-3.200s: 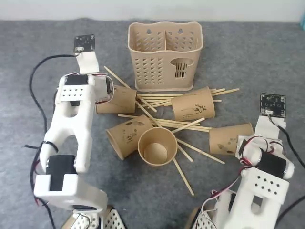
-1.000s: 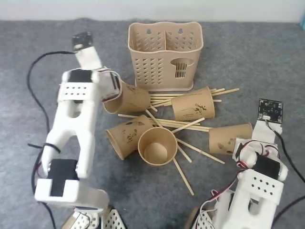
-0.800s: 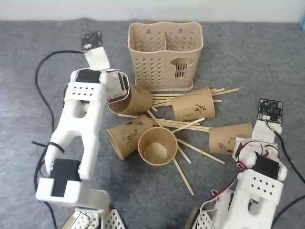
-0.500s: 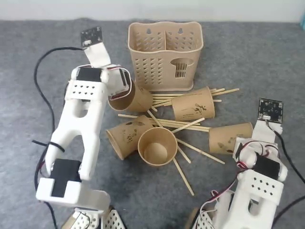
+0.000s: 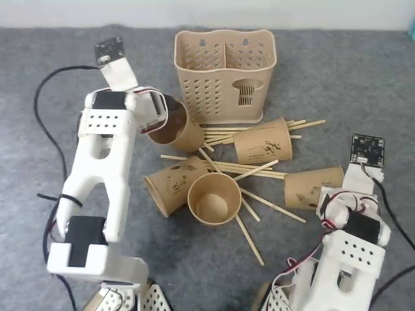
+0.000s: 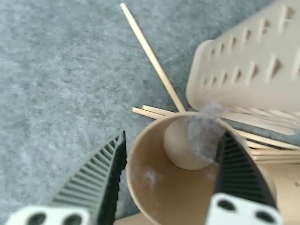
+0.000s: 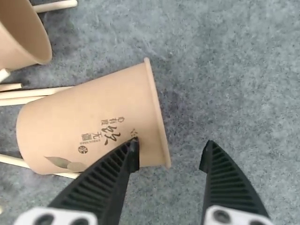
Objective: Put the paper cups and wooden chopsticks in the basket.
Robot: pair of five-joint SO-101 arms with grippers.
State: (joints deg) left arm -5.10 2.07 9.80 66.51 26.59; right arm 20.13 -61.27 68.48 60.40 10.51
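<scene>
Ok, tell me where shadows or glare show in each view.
High view: even light, faint shadow at the basket base, no glare. Left wrist view: the cup between the open jaws is shaded inside, with a pale hazy patch at its rim. Right wrist view: thin shadow under the lying cup.

Dark vertical characters beside a leaf motif mark the wall of the toppled paper cup [image 7: 89,126]; print on the other cups [image 5: 262,144] is illegible.
</scene>
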